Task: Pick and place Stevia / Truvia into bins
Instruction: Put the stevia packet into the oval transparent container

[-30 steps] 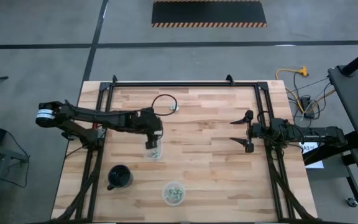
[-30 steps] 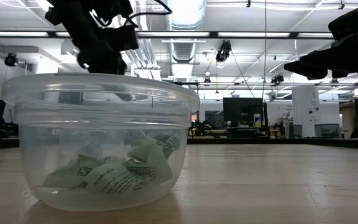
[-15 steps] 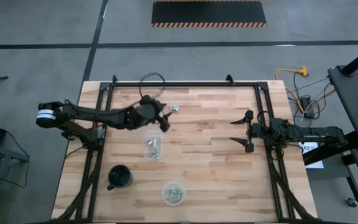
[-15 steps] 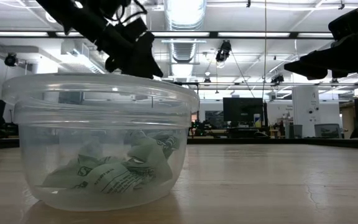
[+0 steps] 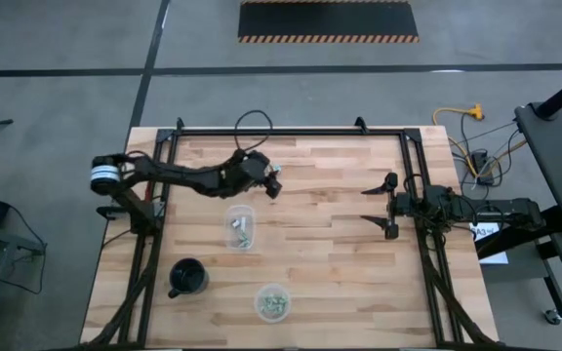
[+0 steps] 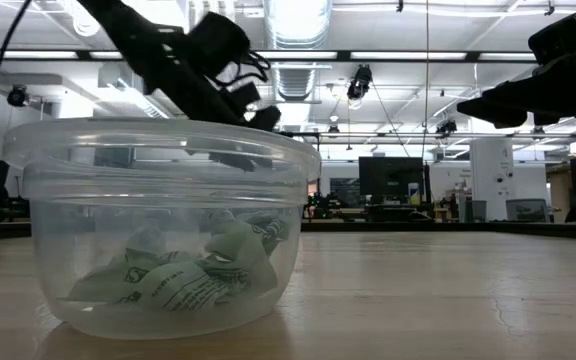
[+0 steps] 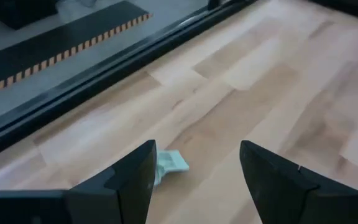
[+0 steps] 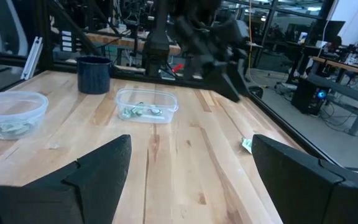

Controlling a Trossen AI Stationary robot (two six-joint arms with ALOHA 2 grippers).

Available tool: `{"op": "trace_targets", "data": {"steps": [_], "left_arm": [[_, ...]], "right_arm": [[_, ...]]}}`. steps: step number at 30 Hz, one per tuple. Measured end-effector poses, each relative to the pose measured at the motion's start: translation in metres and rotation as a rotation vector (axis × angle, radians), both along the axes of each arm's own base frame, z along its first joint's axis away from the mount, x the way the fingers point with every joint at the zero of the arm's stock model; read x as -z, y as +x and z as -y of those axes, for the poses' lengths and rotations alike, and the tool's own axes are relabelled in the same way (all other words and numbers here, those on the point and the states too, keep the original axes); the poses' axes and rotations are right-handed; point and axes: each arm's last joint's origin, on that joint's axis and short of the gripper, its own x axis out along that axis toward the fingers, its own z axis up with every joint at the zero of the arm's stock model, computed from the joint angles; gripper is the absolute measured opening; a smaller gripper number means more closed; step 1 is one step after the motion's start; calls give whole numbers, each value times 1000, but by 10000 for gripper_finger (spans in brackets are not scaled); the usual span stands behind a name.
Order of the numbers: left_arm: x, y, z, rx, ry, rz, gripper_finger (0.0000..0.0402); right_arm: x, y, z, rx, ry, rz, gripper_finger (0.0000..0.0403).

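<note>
One pale green packet (image 7: 170, 163) lies flat on the wood near the table's far edge, and also shows in the right wrist view (image 8: 247, 144). My left gripper (image 7: 194, 155) is open well above it, the packet next to one finger in its wrist view; in the high view (image 5: 269, 179) the packet shows beside the fingers. The squarish clear bin (image 5: 241, 226) and the round clear bin (image 5: 273, 302) each hold several packets. My right gripper (image 5: 386, 206) is open and empty at the table's right side.
A black mug (image 5: 188, 278) stands near the table's left front. The round bin fills the left half of the low view (image 6: 163, 230). Black frame rails (image 5: 291, 131) run along the far edge and both sides. Bare wood lies between the two arms.
My left gripper has gone from above the squarish bin toward the table's far edge and a little to the right, turning about, and is now well above the table, near the loose packet. The bins and my right arm have kept still.
</note>
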Motion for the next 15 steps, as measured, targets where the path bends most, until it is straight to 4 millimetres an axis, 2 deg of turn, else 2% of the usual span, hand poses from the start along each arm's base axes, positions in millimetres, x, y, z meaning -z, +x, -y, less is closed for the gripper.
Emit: {"op": "trace_targets", "data": {"steps": [10,15], "left_arm": [[3,32,-30,-128,-143,-302,215],[11,46,-33,-117,-146,-282,215]], "right_arm": [[0,0,0,-2,0,1,325],[0,0,0,-2,0,0,325]]}}
